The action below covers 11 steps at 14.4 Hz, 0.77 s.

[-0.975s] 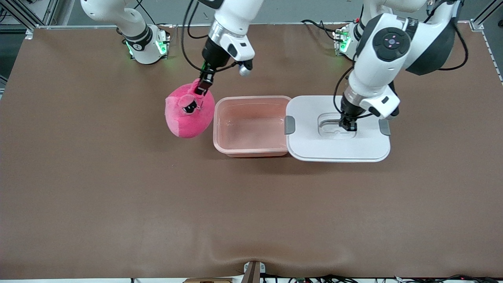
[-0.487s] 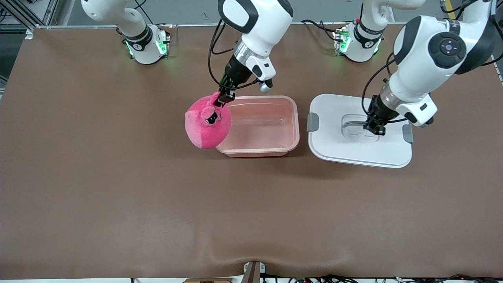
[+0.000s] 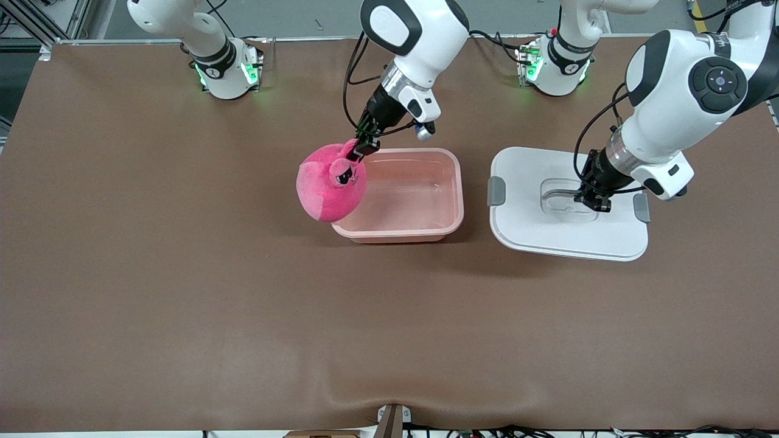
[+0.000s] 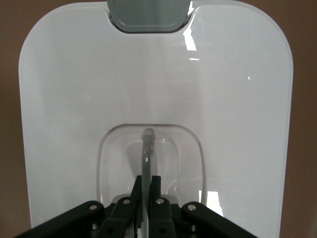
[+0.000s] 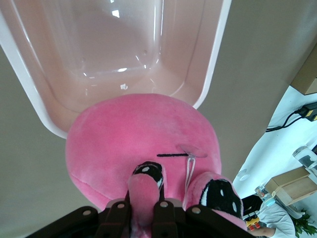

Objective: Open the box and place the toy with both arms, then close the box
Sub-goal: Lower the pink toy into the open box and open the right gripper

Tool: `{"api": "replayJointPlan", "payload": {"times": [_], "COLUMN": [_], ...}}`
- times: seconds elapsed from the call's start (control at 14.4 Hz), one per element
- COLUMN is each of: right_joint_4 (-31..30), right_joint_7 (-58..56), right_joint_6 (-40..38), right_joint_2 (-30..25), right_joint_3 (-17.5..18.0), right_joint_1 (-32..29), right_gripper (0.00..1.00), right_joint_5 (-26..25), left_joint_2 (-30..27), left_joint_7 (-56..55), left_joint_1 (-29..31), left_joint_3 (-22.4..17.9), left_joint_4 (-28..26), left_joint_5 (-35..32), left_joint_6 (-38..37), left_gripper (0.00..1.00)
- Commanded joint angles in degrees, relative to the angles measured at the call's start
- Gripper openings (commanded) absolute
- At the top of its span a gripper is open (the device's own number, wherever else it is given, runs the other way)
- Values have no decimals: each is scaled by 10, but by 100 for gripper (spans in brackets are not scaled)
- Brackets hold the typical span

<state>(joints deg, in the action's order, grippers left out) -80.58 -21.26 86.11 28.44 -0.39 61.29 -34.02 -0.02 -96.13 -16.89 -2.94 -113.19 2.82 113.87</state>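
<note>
The pink tub of the box (image 3: 401, 193) (image 5: 119, 54) stands open on the table. Its white lid (image 3: 566, 207) (image 4: 153, 89) hangs beside the tub toward the left arm's end. My left gripper (image 3: 593, 204) (image 4: 146, 186) is shut on the lid's grey handle (image 4: 146, 153). The bright pink toy (image 3: 331, 182) (image 5: 143, 144) hangs from my right gripper (image 3: 364, 148) (image 5: 143, 198), which is shut on a protruding plush part. The toy overlaps the tub's rim at the end toward the right arm.
Brown table cover (image 3: 243, 304) stretches wide and bare nearer the front camera. Both arm bases (image 3: 225, 67) stand along the edge farthest from the camera. Grey clips (image 3: 496, 190) sit on the lid's short ends.
The right gripper carried the toy from beside the tub to over its rim. The left gripper moved the lid away from the tub toward the left arm's end.
</note>
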Motion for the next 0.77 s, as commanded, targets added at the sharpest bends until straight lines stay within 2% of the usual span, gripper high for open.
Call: {"api": "replayJointPlan", "payload": {"times": [0.0,0.07,0.14,0.21,0.28,0.7], "right_joint_4": [19,20,22,26,36,91], "right_joint_7": [24,36,46,61,72,83], "right_joint_6": [16,31,42,51,56,49], "right_joint_2": [23,24,24,24,24,14], "right_joint_3": [-6,-6,-6,-7,-8,-8], "right_joint_1": [10,9,8,1,0,1], "right_gripper": [0,7,50,100,100,100], "right_joint_5": [-5,-3,8,32,52,90], "left_joint_2": [-20,-20,-20,-20,-20,-20], "left_joint_7": [16,16,16,16,16,16], "left_joint_1": [11,11,11,11,11,10], "left_joint_3": [7,7,7,7,7,7], "left_joint_4": [-15,-15,-15,-15,-15,-15], "left_joint_5": [15,15,15,15,15,16], "left_joint_6": [2,2,2,2,2,2], "left_gripper": [0,0,0,0,0,0]}}
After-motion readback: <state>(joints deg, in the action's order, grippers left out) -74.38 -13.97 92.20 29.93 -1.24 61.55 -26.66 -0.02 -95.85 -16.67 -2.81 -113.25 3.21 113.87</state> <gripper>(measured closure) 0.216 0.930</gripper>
